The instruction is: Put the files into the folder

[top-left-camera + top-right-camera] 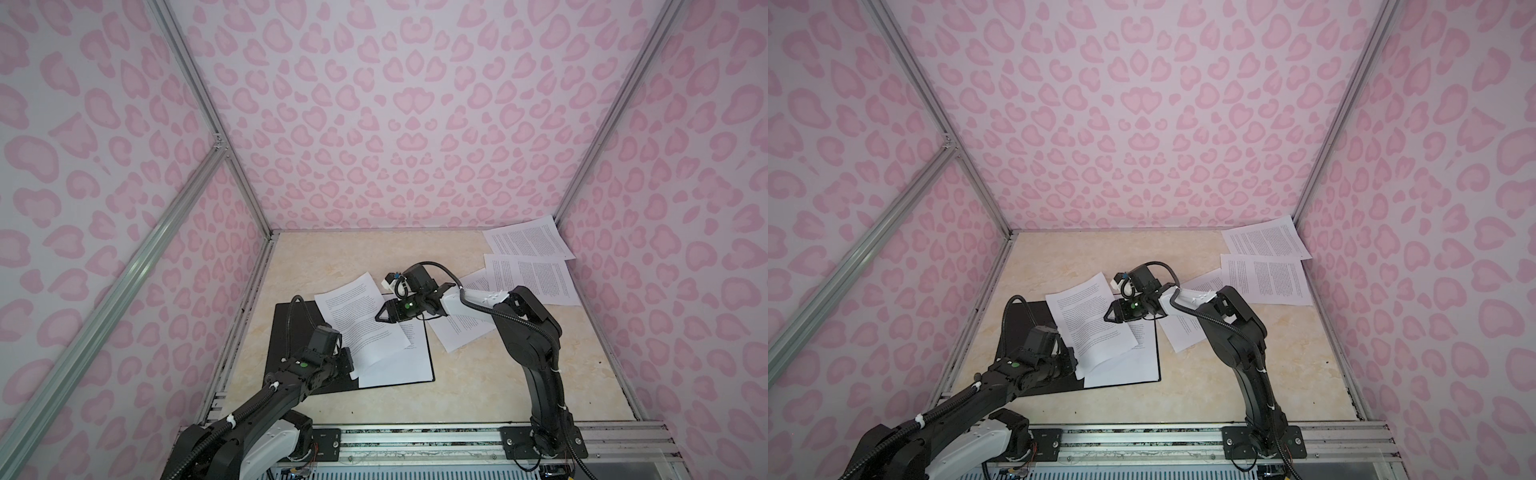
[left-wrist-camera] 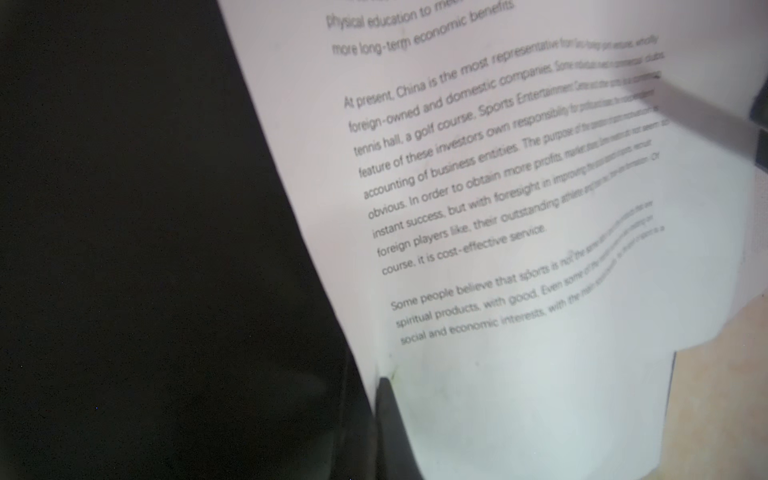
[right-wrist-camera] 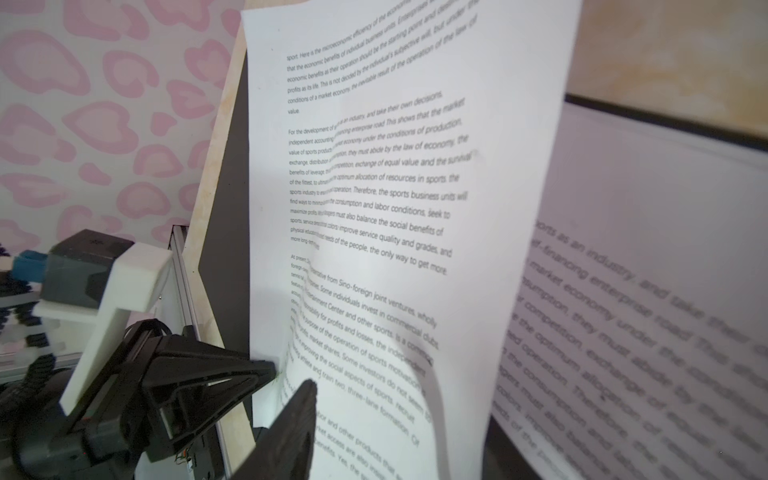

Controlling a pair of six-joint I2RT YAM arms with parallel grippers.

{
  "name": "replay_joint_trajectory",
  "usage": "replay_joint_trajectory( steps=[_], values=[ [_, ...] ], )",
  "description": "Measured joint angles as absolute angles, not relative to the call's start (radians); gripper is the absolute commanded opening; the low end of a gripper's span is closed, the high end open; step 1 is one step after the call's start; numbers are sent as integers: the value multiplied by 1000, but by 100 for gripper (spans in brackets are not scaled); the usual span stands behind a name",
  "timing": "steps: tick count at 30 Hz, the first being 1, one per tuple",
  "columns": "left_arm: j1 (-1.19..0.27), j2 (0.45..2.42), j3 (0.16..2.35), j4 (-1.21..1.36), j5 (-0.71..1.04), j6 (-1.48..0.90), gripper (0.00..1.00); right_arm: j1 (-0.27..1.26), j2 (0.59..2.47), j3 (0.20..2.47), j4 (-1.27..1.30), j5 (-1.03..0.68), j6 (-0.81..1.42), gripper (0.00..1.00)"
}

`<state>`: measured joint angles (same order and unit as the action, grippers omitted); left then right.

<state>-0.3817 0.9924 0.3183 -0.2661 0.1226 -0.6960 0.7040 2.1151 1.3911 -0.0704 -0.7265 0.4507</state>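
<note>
Left gripper [image 3: 270, 370] pinches sheet [image 1: 357, 316] corner above open folder [image 1: 291, 332]. Right gripper [image 1: 379, 318], arm reaching left, sits at sheet's opposite edge; jaws about half open.

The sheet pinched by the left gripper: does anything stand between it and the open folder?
Yes. The sheet slants over the open folder, held by the left gripper. Another sheet already lies flat inside; the right gripper has one finger above, one underneath.

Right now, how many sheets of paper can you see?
5. One sheet in the far right corner, another just nearer, one under the right arm, one slanted across the open folder, one flat inside it. More may be stacked underneath.
</note>
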Motion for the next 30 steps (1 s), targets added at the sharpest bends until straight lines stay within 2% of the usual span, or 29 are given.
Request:
replay_joint_trajectory(
  steps=[6, 10, 12, 13, 16, 17, 18, 19, 23, 30],
  values=[
    [-382, 976, 318, -266, 123, -696, 6, 694, 2118, 1379, -43, -768, 488, 23],
    [-382, 962, 316, -267, 122, -696, 14, 691, 2108, 1356, -30, -773, 506, 2],
    [-382, 957, 316, -267, 122, -695, 22, 692, 2086, 1336, -26, -769, 520, 0],
    [-382, 953, 316, -267, 122, -688, 28, 692, 2069, 1323, -20, -766, 521, 0],
    [-382, 923, 331, -283, 123, -681, 61, 689, 2000, 1262, 4, -748, 538, 0],
    [-382, 899, 345, -289, 123, -681, 73, 685, 1974, 1232, 22, -743, 542, 0],
    [-382, 871, 358, -289, 124, -681, 94, 678, 1953, 1206, 37, -738, 549, 0],
    [-382, 834, 370, -289, 126, -681, 98, 668, 1927, 1171, 61, -729, 567, 0],
    [-382, 714, 446, -306, 187, -689, 97, 632, 1837, 1055, 114, -690, 607, 0],
    [-384, 685, 715, -453, 261, -644, 97, 586, 1653, 862, 175, -620, 671, 0]
  ],
)
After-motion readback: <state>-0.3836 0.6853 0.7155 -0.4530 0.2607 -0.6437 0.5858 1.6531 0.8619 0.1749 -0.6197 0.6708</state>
